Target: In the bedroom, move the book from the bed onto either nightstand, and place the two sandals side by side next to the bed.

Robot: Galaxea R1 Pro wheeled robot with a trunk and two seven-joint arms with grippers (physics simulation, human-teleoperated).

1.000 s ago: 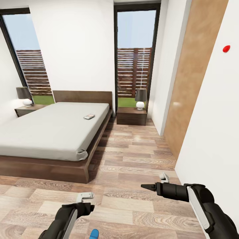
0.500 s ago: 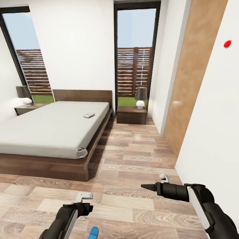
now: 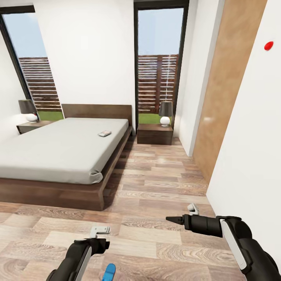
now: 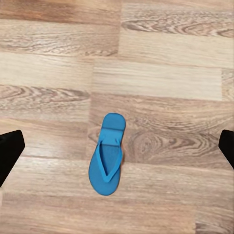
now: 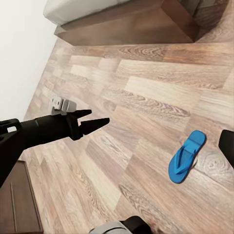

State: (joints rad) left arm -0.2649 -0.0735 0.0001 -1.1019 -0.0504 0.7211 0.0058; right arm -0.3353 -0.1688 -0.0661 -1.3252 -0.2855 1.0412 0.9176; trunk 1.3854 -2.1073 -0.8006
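bed (image 3: 58,191): dark brown wood frame and headboard, plain light grey mattress
book (image 3: 104,134): pale grey cover with a darker patch
sandal (image 4: 107,154): bright blue all over
nightstand (image 3: 154,135): dark reddish-brown wood
floor (image 3: 164,183): planks in mixed tan and brown wood grain
lamps (image 3: 165,114): dark grey shades on white bases
walls (image 3: 89,54): plain white
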